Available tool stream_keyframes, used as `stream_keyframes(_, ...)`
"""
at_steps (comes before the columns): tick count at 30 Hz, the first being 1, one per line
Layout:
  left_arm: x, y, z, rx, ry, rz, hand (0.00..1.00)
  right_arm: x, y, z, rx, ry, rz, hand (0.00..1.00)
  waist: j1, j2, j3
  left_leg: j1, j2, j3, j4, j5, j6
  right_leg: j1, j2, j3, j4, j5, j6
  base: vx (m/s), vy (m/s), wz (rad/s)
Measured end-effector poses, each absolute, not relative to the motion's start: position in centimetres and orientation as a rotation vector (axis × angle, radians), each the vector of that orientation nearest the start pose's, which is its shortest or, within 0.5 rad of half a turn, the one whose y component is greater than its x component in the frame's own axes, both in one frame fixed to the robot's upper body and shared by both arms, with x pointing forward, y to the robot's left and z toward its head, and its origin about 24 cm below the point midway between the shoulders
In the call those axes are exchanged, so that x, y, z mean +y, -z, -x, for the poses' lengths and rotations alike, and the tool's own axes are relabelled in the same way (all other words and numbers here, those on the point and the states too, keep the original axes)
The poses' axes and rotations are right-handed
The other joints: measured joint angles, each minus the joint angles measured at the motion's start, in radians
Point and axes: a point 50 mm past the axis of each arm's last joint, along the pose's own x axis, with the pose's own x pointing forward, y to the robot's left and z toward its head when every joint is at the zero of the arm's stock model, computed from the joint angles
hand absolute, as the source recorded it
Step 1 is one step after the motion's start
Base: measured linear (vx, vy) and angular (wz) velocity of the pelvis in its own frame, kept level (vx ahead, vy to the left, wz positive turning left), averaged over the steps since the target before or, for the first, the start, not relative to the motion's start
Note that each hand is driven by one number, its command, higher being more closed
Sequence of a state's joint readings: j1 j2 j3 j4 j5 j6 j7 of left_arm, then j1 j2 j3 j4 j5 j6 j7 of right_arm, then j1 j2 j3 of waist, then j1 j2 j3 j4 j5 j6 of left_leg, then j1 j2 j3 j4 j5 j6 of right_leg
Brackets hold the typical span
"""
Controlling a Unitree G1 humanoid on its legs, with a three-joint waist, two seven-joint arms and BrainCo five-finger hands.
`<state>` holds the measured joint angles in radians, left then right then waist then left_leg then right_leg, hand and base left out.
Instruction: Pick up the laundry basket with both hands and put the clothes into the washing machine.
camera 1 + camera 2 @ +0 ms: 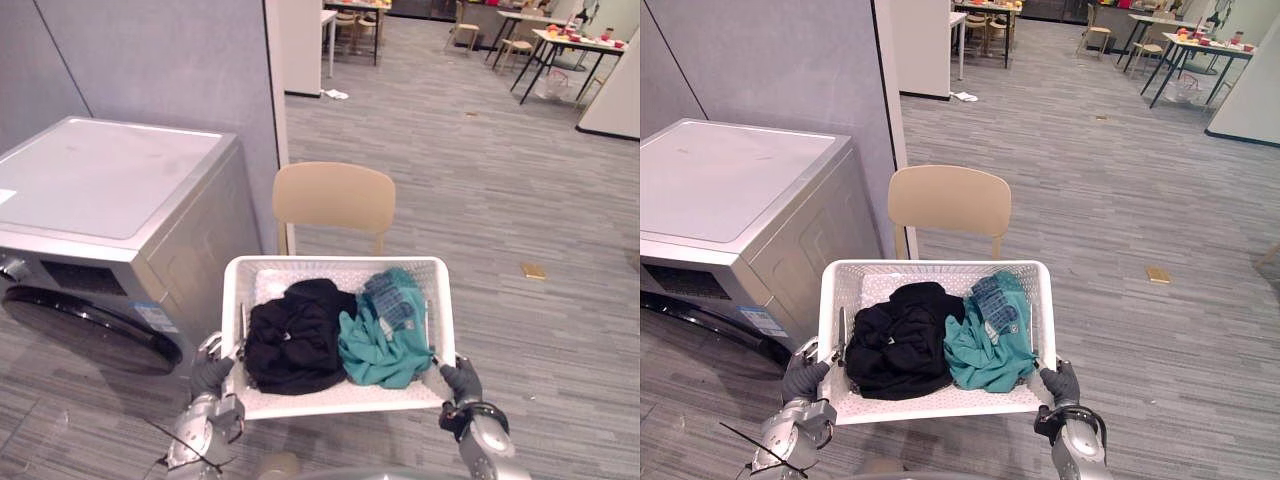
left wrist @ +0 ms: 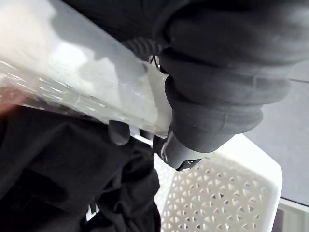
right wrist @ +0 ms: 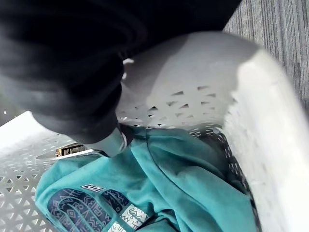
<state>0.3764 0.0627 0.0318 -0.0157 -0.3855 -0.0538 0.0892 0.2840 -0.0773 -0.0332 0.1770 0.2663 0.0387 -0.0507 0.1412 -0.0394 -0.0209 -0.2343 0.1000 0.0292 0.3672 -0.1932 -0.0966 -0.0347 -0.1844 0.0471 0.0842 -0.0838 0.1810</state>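
A white perforated laundry basket [image 1: 340, 268] is held up in front of me, level. A black garment [image 1: 293, 335] fills its left half and a teal printed garment [image 1: 385, 330] its right half. My left hand [image 1: 211, 372] grips the basket's near left edge, with a finger [image 2: 119, 132] curled over the rim [image 2: 96, 92]. At the near right corner my right hand [image 1: 460, 379] is curled round the rim [image 3: 270, 125]. The silver washing machine [image 1: 100, 230] stands to the left, and its dark round door [image 1: 90, 325] looks shut.
A beige chair [image 1: 333, 200] stands just behind the basket. A grey partition wall [image 1: 170, 70] rises behind the washer. Grey plank floor stretches right, with a small flat object [image 1: 533, 270] on it. Tables and chairs [image 1: 560, 45] stand far back.
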Motion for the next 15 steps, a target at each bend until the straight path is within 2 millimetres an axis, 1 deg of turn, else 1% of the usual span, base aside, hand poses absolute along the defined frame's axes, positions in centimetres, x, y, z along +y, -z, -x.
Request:
stream_keyframes(1, 19.4, 2.4, -16.4, 0.278, -0.277, 0.296, 1.00, -19.4, 5.7, -16.7, 0.476, 0.213, -0.176, 1.00, 0.001, 0.001, 0.001, -0.009, 0.001, -0.007, -0.010, 0.011, -0.003, -0.009, 0.003, -0.009, 0.000, 0.001, -0.002, -0.06, -0.107, 0.34)
stream_keyframes(2, 19.2, 2.4, -16.9, 0.272, -0.265, 0.299, 1.00, -19.8, 5.5, -17.0, 0.466, 0.213, -0.176, 1.00, 0.001, 0.005, 0.004, -0.043, 0.005, -0.033, -0.025, 0.036, -0.017, -0.041, 0.017, -0.025, -0.002, 0.010, -0.015, -0.06, -0.096, 0.26)
stream_keyframes(3, 19.1, 2.4, -17.2, 0.269, -0.262, 0.299, 1.00, -19.9, 5.4, -17.2, 0.460, 0.211, -0.171, 1.00, 0.003, 0.008, 0.009, -0.055, 0.007, -0.040, -0.029, 0.047, -0.021, -0.052, 0.026, -0.027, -0.004, 0.015, -0.021, -0.07, -0.097, 0.23)
stream_keyframes(5, 19.2, 2.2, -18.6, 0.253, -0.250, 0.290, 1.00, -20.0, 4.8, -18.2, 0.434, 0.199, -0.159, 1.00, 0.007, 0.011, 0.035, -0.082, 0.019, -0.060, -0.055, 0.085, -0.031, -0.073, 0.042, -0.042, -0.023, 0.039, -0.031, -0.06, -0.064, 0.14)
stream_keyframes(7, 19.7, 1.0, -21.4, 0.201, -0.229, 0.260, 1.00, -19.8, 3.6, -20.3, 0.379, 0.174, -0.154, 1.00, 0.009, 0.002, 0.063, -0.125, 0.029, -0.079, -0.101, 0.142, -0.035, -0.115, 0.056, -0.052, -0.047, 0.077, -0.035, -0.04, -0.079, 0.12)
stream_keyframes(8, 19.9, 0.6, -22.2, 0.182, -0.224, 0.260, 1.00, -19.8, 3.3, -20.9, 0.363, 0.172, -0.159, 1.00, 0.008, 0.002, 0.076, -0.131, 0.032, -0.083, -0.112, 0.153, -0.038, -0.121, 0.062, -0.054, -0.055, 0.088, -0.038, -0.05, -0.061, 0.00)
stream_keyframes(9, 20.1, -0.4, -23.8, 0.140, -0.220, 0.246, 1.00, -19.5, 2.6, -22.4, 0.334, 0.159, -0.167, 1.00, 0.009, 0.000, 0.097, -0.142, 0.038, -0.084, -0.125, 0.170, -0.039, -0.137, 0.066, -0.052, -0.062, 0.101, -0.040, -0.07, -0.049, -0.06)
stream_keyframes(10, 20.4, -1.3, -25.2, 0.109, -0.210, 0.233, 1.00, -19.3, 2.0, -23.7, 0.308, 0.152, -0.173, 1.00, 0.008, 0.000, 0.111, -0.157, 0.042, -0.085, -0.127, 0.180, -0.042, -0.153, 0.075, -0.049, -0.066, 0.112, -0.042, -0.08, -0.042, -0.12)
stream_keyframes(11, 20.5, -1.8, -25.9, 0.092, -0.208, 0.233, 1.00, -19.2, 1.7, -24.3, 0.297, 0.146, -0.174, 1.00, 0.008, 0.000, 0.118, -0.162, 0.044, -0.085, -0.128, 0.182, -0.043, -0.162, 0.078, -0.045, -0.068, 0.116, -0.042, -0.07, -0.033, -0.14)
stream_keyframes(13, 20.9, -3.7, -28.3, 0.034, -0.204, 0.224, 1.00, -18.9, 0.1, -26.7, 0.247, 0.119, -0.170, 1.00, 0.006, 0.001, 0.135, -0.200, 0.044, -0.084, -0.127, 0.190, -0.043, -0.202, 0.079, -0.037, -0.068, 0.129, -0.040, -0.07, -0.024, -0.11)
stream_keyframes(14, 21.2, -4.2, -28.9, 0.021, -0.203, 0.220, 1.00, -18.8, -0.4, -27.3, 0.230, 0.115, -0.167, 1.00, 0.007, 0.001, 0.146, -0.205, 0.044, -0.084, -0.124, 0.192, -0.041, -0.207, 0.079, -0.035, -0.068, 0.131, -0.040, -0.06, -0.013, -0.09)
stream_keyframes(15, 21.5, -5.3, -29.9, -0.008, -0.204, 0.224, 1.00, -18.4, -1.4, -28.5, 0.198, 0.106, -0.161, 1.00, 0.009, 0.000, 0.166, -0.215, 0.044, -0.084, -0.123, 0.195, -0.040, -0.219, 0.079, -0.028, -0.068, 0.137, -0.039, -0.06, -0.013, -0.10)
